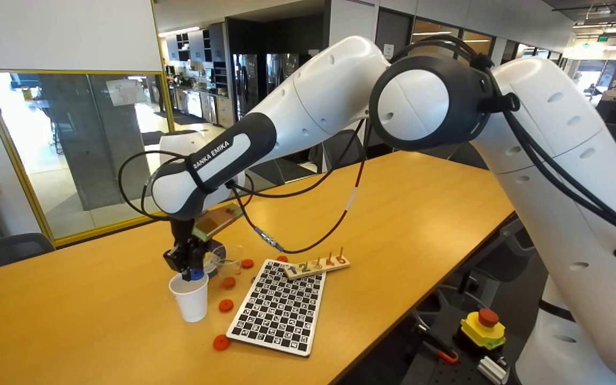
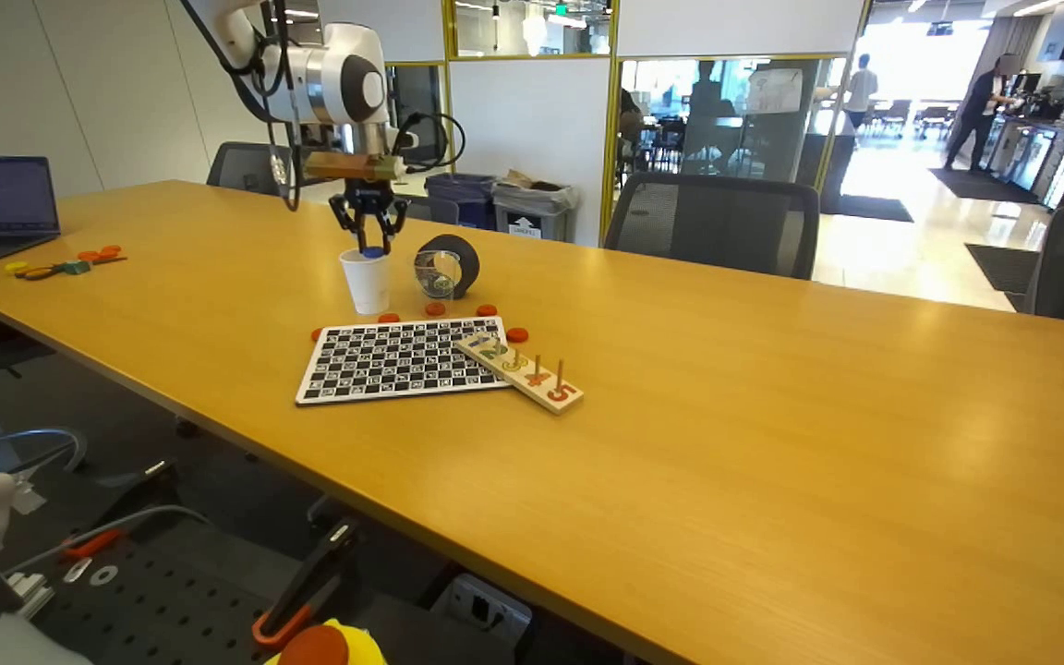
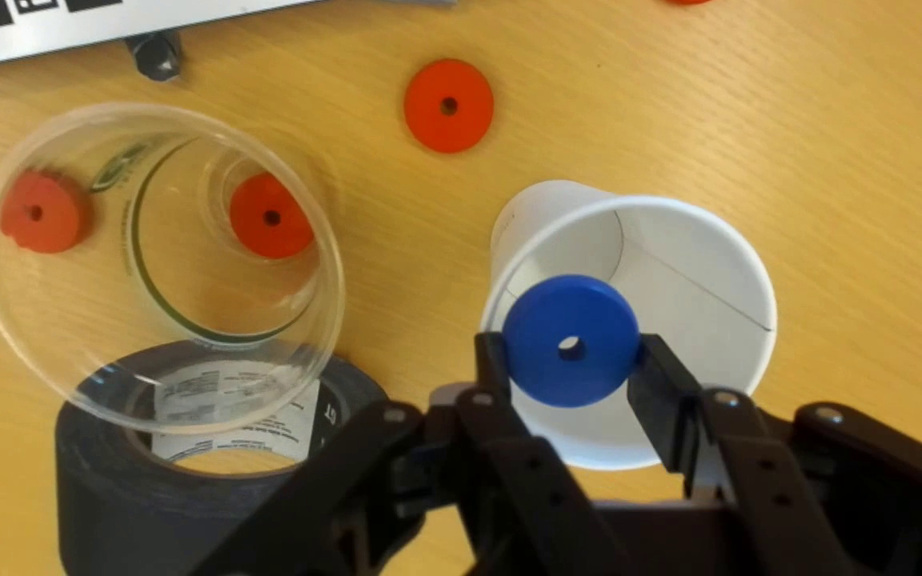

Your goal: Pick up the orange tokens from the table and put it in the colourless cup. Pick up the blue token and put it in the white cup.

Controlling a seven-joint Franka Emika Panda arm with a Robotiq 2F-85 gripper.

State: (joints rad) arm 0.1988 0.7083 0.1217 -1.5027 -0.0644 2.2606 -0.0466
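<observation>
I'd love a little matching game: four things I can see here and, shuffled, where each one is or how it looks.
1 blue token
2 white cup
3 plastic cup
4 numbered peg board

A see-through, beside the tape roll
B one end over the checkered board
C pinched between the jaws
D standing under the jaws

Pairs: 1-C; 2-D; 3-A; 4-B

My gripper is black, and I see a blue token, orange-red tokens, a white cup, a green-ringed colourless cup, a black tape roll, a black-and-white checkered board, a pale strip with many-coloured numerals and a yellowish, grained counter.
</observation>
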